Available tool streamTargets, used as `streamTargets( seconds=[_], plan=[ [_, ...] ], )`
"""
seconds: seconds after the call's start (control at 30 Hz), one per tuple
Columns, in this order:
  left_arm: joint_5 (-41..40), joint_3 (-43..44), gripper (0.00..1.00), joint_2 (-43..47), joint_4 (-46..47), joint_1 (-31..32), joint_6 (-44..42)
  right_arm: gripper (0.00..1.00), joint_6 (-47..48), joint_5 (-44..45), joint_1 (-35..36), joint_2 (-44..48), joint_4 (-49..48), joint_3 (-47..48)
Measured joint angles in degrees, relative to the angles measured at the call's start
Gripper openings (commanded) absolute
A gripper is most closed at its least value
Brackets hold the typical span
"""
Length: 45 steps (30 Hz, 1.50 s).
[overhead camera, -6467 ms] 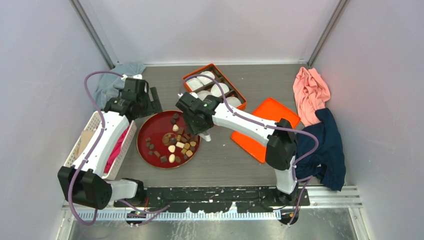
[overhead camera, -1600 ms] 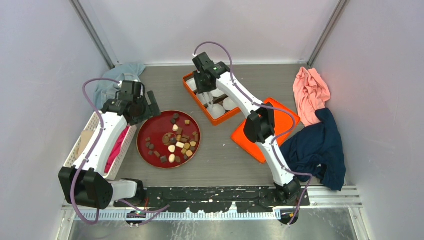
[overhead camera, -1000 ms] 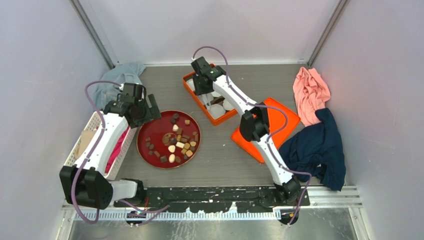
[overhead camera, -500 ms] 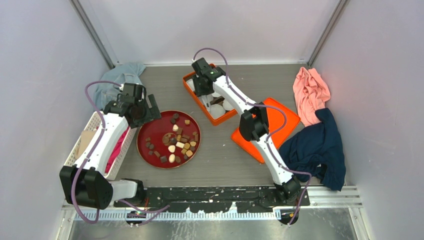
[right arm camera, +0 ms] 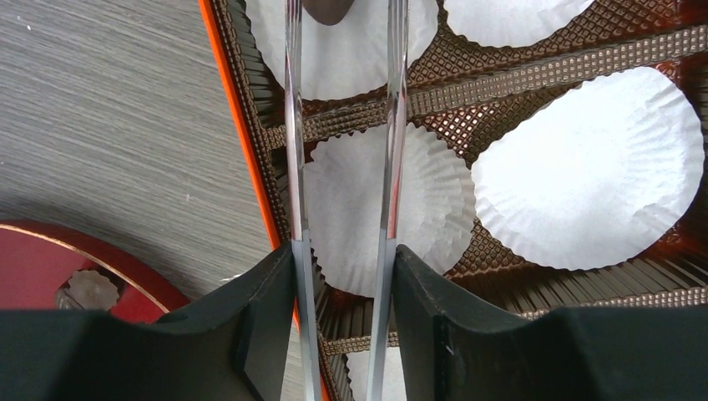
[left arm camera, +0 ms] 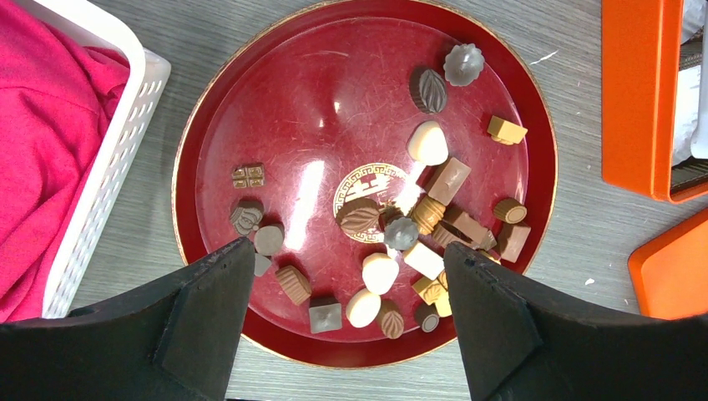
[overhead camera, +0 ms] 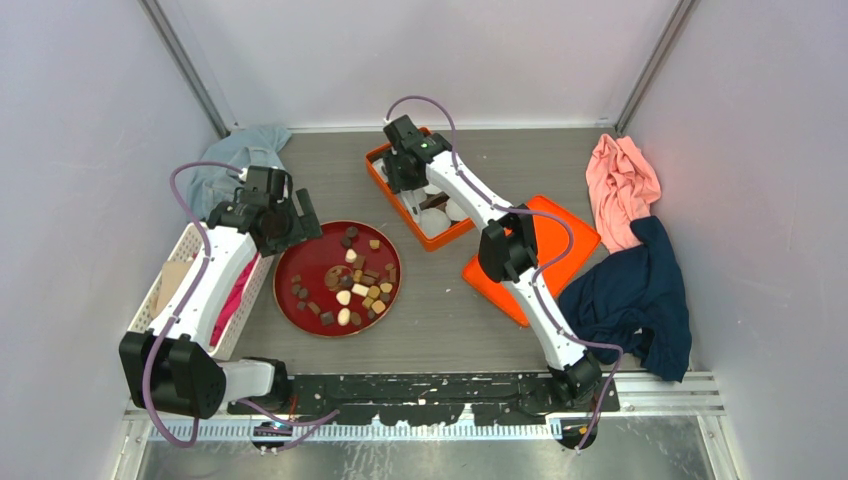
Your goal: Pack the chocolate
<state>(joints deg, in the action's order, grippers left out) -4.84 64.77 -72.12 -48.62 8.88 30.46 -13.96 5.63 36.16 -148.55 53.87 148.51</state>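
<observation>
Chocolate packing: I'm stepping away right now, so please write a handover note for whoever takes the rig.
Left gripper: jaws wide open, empty, above the red plate.
Right gripper: jaws apart over the orange box; a dark piece lies between its tips in a paper cup, apparently released.
Chocolate: the rest lies loose on the plate.
Done: one piece in a cup.
Left: the other cups in view are empty; carry the remaining pieces across.

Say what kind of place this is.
Probably a robot test cell: bare grey walls, arms bolted to a rail, staged props like a red plate of chocolates and an orange box.
</observation>
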Motion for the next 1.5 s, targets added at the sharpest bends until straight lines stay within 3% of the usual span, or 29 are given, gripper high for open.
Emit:
streamTargets(
  seconds=[0.53,0.67,0.77,0.93,1.13,1.3,1.5],
  plan=[
    [0.9,0.0,0.83,0.0,0.0,0.0,0.4,0.17,0.3,-0.2,0.0,6.0,-0.6,-1.4],
    [0.9,0.0,0.83,0.0,0.0,0.0,0.3,0.15,0.3,-0.6,0.0,10.4,-0.2,-3.9],
    [0.3,0.5,0.83,-0.1,-0.2,0.0,0.2,0.15,0.3,-1.5,0.1,14.7,-0.1,-7.7],
    [-0.7,1.7,0.83,-0.5,-0.2,0.0,-0.5,0.15,-0.2,-3.6,1.8,28.5,0.1,-24.5],
    [-1.4,2.7,0.84,-1.8,-0.5,0.0,-0.9,0.17,-2.3,-3.0,10.0,42.7,-1.2,-42.8],
    [-2.3,3.0,0.84,-1.8,-0.7,0.0,-1.0,0.2,-3.0,-0.8,17.5,44.3,-1.4,-48.9],
    [-2.8,3.3,0.84,-1.8,-1.2,0.0,-1.0,0.32,-3.1,2.5,22.6,41.4,-1.4,-49.8]
  ],
)
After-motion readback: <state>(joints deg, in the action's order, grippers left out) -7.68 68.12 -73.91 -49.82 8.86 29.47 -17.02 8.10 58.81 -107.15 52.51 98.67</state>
